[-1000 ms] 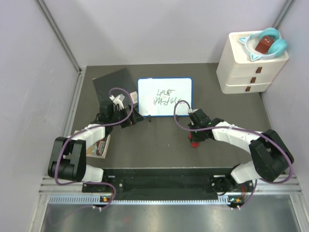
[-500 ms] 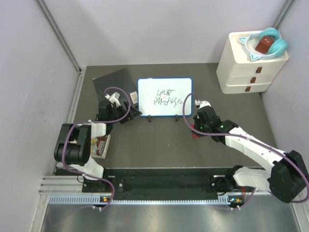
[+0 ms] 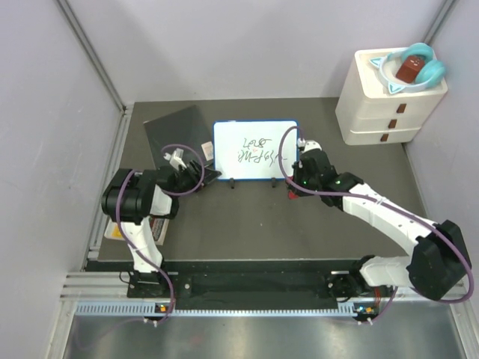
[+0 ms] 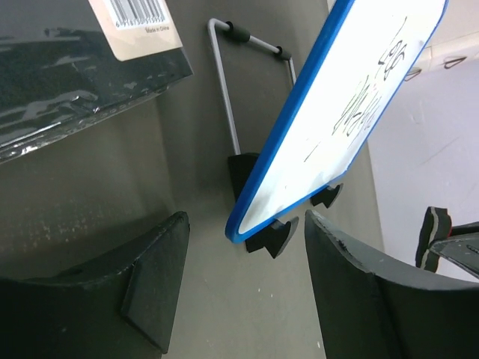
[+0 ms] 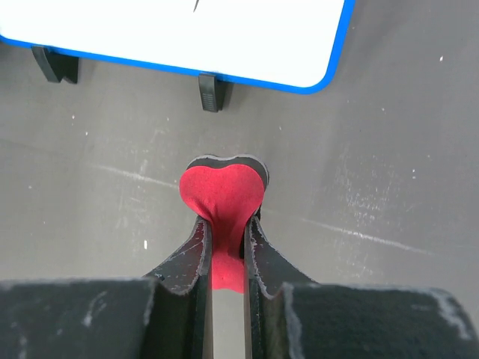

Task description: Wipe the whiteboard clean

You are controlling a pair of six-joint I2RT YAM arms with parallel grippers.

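The whiteboard (image 3: 254,149) stands tilted on two small black feet at the back middle of the table, blue-rimmed, with dark scribbles on it. It also shows in the left wrist view (image 4: 352,112) and in the right wrist view (image 5: 187,37). My left gripper (image 3: 212,175) is open and empty by the board's lower left corner; in its own view (image 4: 247,292) the corner and a foot lie between the fingers, untouched. My right gripper (image 3: 298,183) is shut on a red heart-shaped eraser (image 5: 221,198) with a black backing, just in front of the board's lower right corner.
A dark grey flat box (image 3: 176,134) with a barcode label lies left of the board. A wire stand (image 4: 232,90) props the board from behind. A white drawer unit (image 3: 389,105) with a teal object on top stands at the back right. A packet (image 3: 112,230) lies by the left arm.
My right gripper has carried the red eraser up and back toward the board's lower right corner. My left arm has folded in, its gripper staying by the board's lower left corner.
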